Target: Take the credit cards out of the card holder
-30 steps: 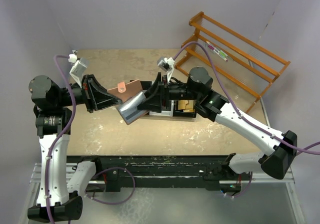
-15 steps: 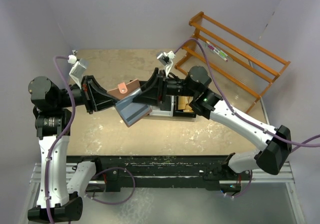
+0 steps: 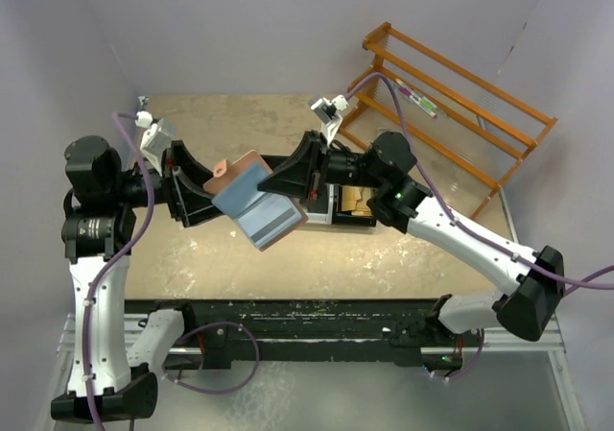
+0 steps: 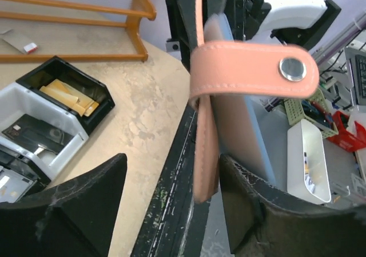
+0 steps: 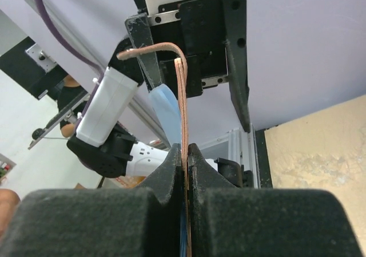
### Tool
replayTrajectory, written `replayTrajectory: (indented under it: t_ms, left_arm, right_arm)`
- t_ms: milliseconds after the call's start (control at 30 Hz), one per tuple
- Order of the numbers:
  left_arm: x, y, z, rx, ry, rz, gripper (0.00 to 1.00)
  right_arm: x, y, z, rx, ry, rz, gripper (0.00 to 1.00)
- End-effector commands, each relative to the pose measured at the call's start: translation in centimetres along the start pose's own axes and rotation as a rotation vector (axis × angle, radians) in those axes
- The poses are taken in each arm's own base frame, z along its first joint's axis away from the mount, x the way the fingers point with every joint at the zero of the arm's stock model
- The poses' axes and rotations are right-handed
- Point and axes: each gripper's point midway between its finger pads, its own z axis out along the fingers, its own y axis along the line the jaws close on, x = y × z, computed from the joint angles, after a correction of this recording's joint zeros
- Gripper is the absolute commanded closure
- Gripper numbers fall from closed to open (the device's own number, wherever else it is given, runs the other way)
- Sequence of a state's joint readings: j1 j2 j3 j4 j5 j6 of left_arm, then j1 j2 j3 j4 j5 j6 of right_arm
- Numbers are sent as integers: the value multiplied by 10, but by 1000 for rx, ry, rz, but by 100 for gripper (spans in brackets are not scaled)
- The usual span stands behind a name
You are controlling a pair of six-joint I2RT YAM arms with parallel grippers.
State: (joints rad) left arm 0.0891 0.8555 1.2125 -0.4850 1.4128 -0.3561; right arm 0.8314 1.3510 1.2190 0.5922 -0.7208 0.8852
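Observation:
The card holder (image 3: 251, 183), a reddish-brown bifold with a light blue lining, hangs above the table between both arms. My right gripper (image 3: 280, 183) is shut on its edge. In the right wrist view that gripper (image 5: 184, 148) pinches the thin brown leather (image 5: 182, 91) edge-on. My left gripper (image 3: 219, 199) is open. In the left wrist view the holder (image 4: 206, 142) stands between the spread fingers of the left gripper (image 4: 171, 159), close against the right finger (image 4: 251, 205). Its snap strap (image 4: 251, 68) curls over the top. The credit cards are hidden.
A divided tray (image 3: 347, 222) lies under the right arm, its black compartment (image 4: 106, 94) holding tan-yellow paper pieces (image 4: 71, 99), its white one (image 4: 63, 159) a black pouch (image 4: 34, 135). A wooden rack (image 3: 451, 105) stands at the back right. The table's near edge (image 4: 171, 171) runs below the holder.
My right gripper closed onto the card holder and my left gripper opened and let go. The holder swung so that its blue lining faces up more and sits slightly further right.

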Motion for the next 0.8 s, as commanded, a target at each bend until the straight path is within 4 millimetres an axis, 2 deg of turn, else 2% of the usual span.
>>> replayTrajectory:
  t_ms: [0,167,267,367,600,767]
  left_arm:
    - [0,-2,-4,-42,36,134,28]
    - [6,-12,-8,-35,69,285,16]
    - [13,-20,-11,-26,87,378,12]
    - [18,-20,-12,-24,96,406,10]
    - [24,-7,-10,-27,96,375,10]
    - [19,18,-7,-111,51,304,21]
  right_arm:
    - [-14,12,-8,17,-57,-53,100]
    - [-4,-1,-14,94,-10,-74,100]
    - [-1,-4,-16,119,16,-95,100]
    - [0,-7,-15,139,43,-112,100]
    - [1,-8,-7,149,92,-142,100]
    - [14,-2,9,122,147,-157,100]
